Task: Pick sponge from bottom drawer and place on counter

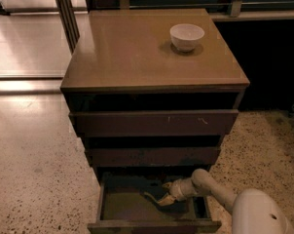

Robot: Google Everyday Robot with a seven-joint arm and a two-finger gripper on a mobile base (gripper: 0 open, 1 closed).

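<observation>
- The sponge (176, 207) shows only as a dark patch on the floor of the bottom drawer (120, 207), right at the pincer's tip. Its edges merge with shadow.
- The pincer (160, 198) is down inside the pulled-out drawer, right of middle. Whether it is spread or pinching cannot be told.
- The pale arm (212, 186) reaches in from the lower right.
- A white bowl (187, 36) stands on the tabletop (127, 57), toward its back right.

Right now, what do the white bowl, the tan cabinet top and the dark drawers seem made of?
The white round bowl looks like glazed ceramic: smooth, shiny. The tan-brown square counter seems laminate or sealed wood, softly glossy. The dark brown drawer fronts look like matte, scuffed wood. The pale pincer is inside the open bottom drawer.
</observation>
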